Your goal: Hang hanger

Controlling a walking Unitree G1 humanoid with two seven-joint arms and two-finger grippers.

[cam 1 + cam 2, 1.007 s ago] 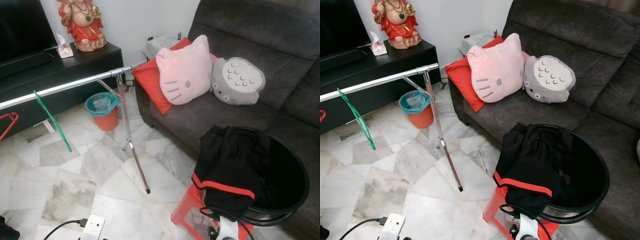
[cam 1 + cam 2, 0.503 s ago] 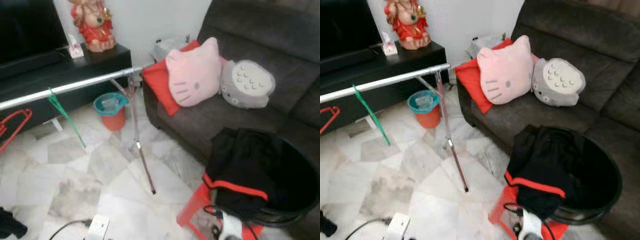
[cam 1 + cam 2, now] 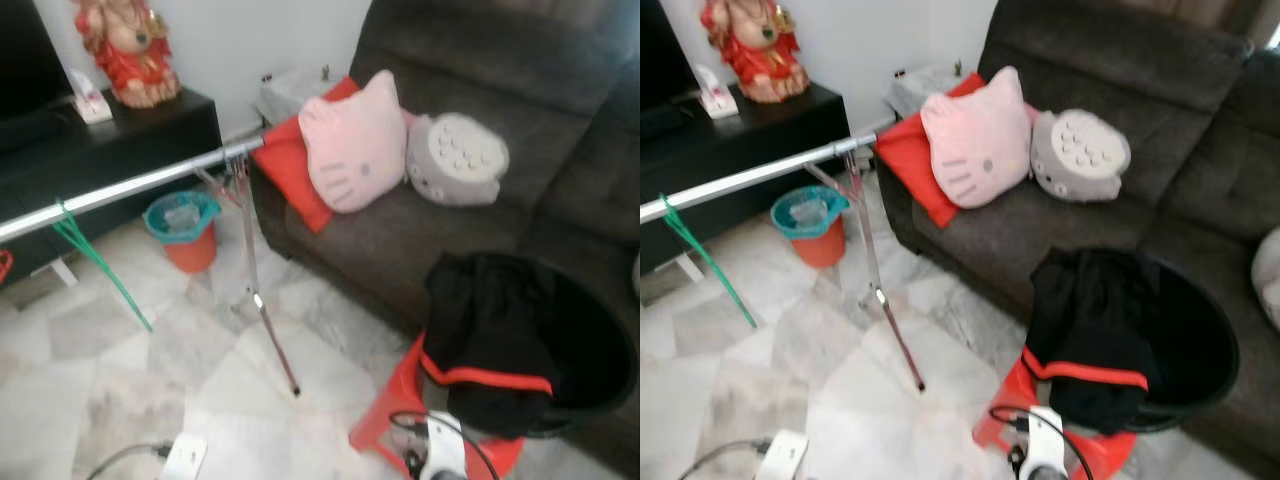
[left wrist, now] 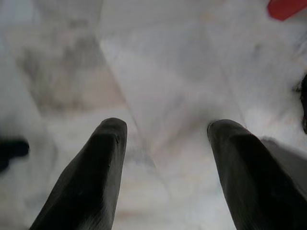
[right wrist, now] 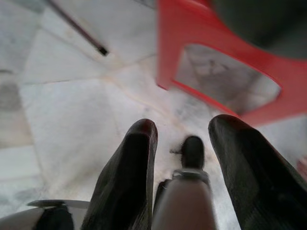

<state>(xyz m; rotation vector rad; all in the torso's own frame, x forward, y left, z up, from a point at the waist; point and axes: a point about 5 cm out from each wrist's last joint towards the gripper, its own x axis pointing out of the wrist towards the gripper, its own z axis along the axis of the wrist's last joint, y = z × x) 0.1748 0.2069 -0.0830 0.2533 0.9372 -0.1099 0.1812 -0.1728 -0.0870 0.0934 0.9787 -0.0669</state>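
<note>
A green hanger [image 3: 96, 262] hangs on the silver rail [image 3: 140, 184] of a clothes rack, toward its left end. The tip of a red hanger [image 3: 4, 264] shows at the left edge of the picture. My left gripper [image 4: 168, 125] hangs open over bare marble floor with nothing between its fingers. My right gripper [image 5: 183, 125] is open too and holds nothing. Below it are the floor, a corner of the red stool [image 5: 225, 76] and part of my own leg.
The rack's slanted leg [image 3: 268, 322] stands on the marble floor ahead. A black basket [image 3: 590, 360] with a black and red garment [image 3: 487, 345] sits on the red stool [image 3: 415, 415] at the right. Beyond are a dark sofa [image 3: 480, 90] with cushions, a teal bin [image 3: 183, 230] and a TV cabinet [image 3: 110, 135].
The whole picture has swung sideways and blurred, so the camera has moved; the red hanger has slid almost out at the left edge. The things themselves have not moved.
</note>
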